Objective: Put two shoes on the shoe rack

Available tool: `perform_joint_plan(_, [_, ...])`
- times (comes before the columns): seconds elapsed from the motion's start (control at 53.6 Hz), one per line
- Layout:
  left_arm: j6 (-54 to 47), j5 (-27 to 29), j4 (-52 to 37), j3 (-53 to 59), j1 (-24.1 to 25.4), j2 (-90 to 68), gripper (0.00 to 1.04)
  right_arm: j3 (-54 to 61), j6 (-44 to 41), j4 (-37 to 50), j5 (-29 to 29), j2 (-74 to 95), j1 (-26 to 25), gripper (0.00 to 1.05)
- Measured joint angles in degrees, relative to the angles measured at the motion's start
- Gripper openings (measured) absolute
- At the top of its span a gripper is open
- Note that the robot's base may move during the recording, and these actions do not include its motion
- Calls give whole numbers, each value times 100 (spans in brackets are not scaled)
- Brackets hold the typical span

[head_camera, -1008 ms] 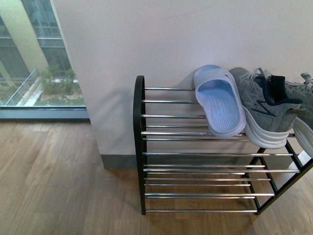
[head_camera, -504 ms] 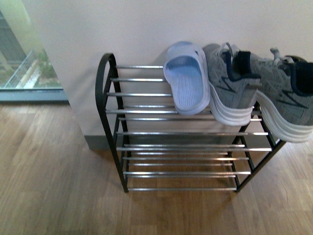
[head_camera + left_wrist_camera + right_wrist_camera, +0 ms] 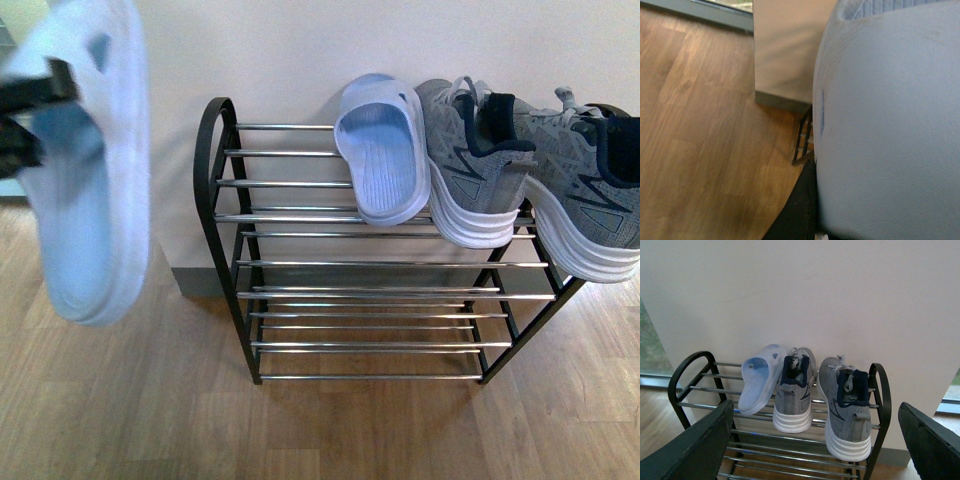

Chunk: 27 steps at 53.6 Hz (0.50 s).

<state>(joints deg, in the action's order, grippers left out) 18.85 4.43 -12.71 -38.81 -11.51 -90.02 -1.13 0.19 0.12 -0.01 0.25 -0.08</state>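
While the shoe rack (image 3: 365, 250) stands against the pale wall (image 3: 300, 50), the front view has the left end effector (image 3: 25, 115) clamped on a pale blue slide (image 3: 85, 170), blurred, held in the air well left of the rack. On the rack's top tier lie a second slide (image 3: 382, 150), then two grey sneakers (image 3: 475, 165) with white soles, the outer one (image 3: 585, 190) just inside the rack's right end.

From the left wrist, the held slide's (image 3: 890, 120) smooth underside fills most of the picture, with wooden floor (image 3: 705, 150) and one rack foot (image 3: 802, 142) beyond.

From the right wrist, the right end effector's (image 3: 817, 450) dark fingers (image 3: 695, 450) stand wide apart, holding nothing, facing the rack (image 3: 875, 405); navy linings show inside both sneakers (image 3: 792, 395).
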Motion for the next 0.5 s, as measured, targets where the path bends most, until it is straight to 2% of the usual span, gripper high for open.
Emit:
perform_joint_plan(0.205, [-885,-103,750,-1727,-177,-1486,2,0,0,0,0,2,0,95])
perform_joint_plan(0.373, [-1147,7,1165,-2723,-273,-2253,2,0,0,0,0,2,0,95])
perform_joint_plan(0.504, [-1182,101,1593,-3866,-540,-3086,2,0,0,0,0,2,0,95])
